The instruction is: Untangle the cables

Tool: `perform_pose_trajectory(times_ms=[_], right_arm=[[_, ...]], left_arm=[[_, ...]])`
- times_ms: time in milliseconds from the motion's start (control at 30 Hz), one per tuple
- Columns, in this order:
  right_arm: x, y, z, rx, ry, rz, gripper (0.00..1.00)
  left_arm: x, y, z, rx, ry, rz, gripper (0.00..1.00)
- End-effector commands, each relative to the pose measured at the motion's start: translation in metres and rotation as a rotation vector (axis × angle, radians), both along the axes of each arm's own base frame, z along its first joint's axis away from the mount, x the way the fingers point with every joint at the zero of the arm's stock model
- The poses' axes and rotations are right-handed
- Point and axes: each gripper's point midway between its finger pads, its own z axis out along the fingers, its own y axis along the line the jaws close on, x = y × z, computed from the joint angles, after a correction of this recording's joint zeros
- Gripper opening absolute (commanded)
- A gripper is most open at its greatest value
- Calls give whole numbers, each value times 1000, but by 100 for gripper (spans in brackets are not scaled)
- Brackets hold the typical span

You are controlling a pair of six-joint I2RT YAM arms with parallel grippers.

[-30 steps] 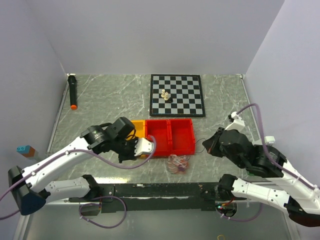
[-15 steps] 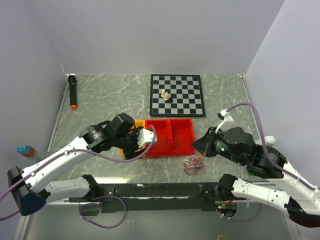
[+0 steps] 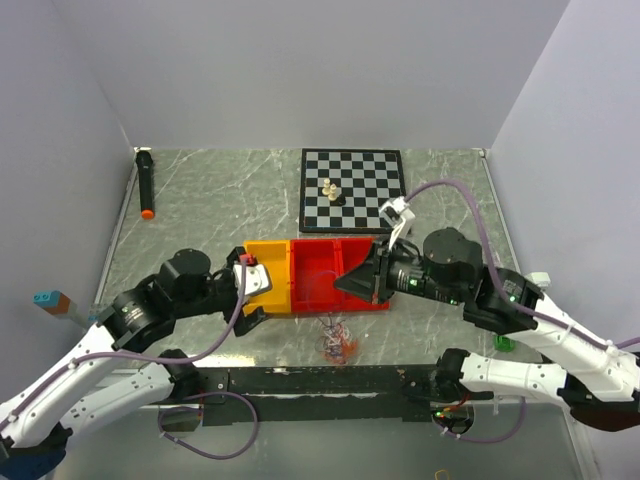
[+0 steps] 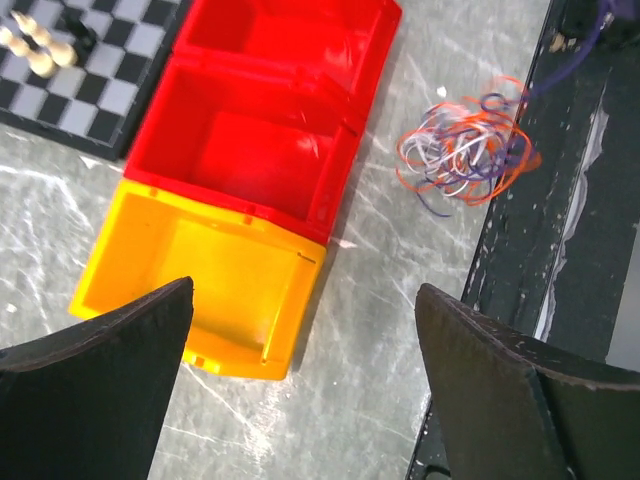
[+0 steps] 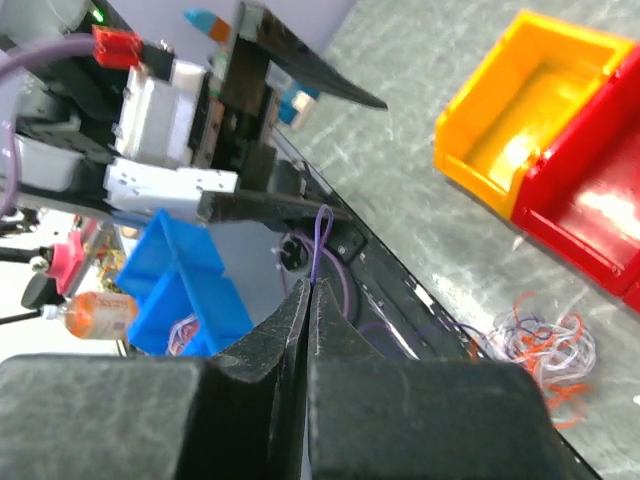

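Observation:
The tangle of cables [image 3: 336, 341], thin orange, white and purple strands, lies on the marble table just in front of the red bins; it also shows in the left wrist view [image 4: 463, 151] and the right wrist view [image 5: 541, 351]. My right gripper [image 3: 346, 283] hangs over the front of the red bins, shut [image 5: 310, 286] on a purple cable [image 5: 321, 232] whose loop sticks out past the fingertips. Thin strands run from the tangle up towards it. My left gripper [image 3: 255, 292] is open [image 4: 303, 290] beside the yellow bin, with nothing between its fingers.
A yellow bin [image 3: 270, 273] and two joined red bins [image 3: 335, 262] sit mid-table. Behind them lies a chessboard [image 3: 355, 190] with a few chess pieces [image 3: 331, 190]. A black marker [image 3: 146, 184] lies far left. The black rail [image 3: 320, 381] runs along the near edge.
My left gripper has opened and risen a little. My right gripper has swung left over the bins, staying shut. The tangle has shifted left.

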Motion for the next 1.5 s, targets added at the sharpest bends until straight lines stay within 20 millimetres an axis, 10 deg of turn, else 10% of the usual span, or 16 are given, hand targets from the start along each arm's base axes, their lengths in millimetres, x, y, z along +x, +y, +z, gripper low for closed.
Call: perform_pose_trajectory(times_ms=[0,167,300,700,967,1467], right_arm=[[-8,-12,-56,-54,78,-24,0],[-20,-48,-137,-141,225,-132,0],[-35,-67,-164,-153,300,-155,0],[-28,-128,-146,-221,222,-324,0],[-21,-156,-93,-166,89,-384,0],[-27,-160,-120,-180,132,-382,0]], left_arm=[[6,-4,-20,50,22,-9,96],[6,-8,-61,203,136,-65,93],[9,-18,-79,264,226,-80,95],[-1,-106,-90,298,301,-246,95],[-17,-150,-114,355,350,-334,96],[-37,-188,-140,363,516,-378,99]])
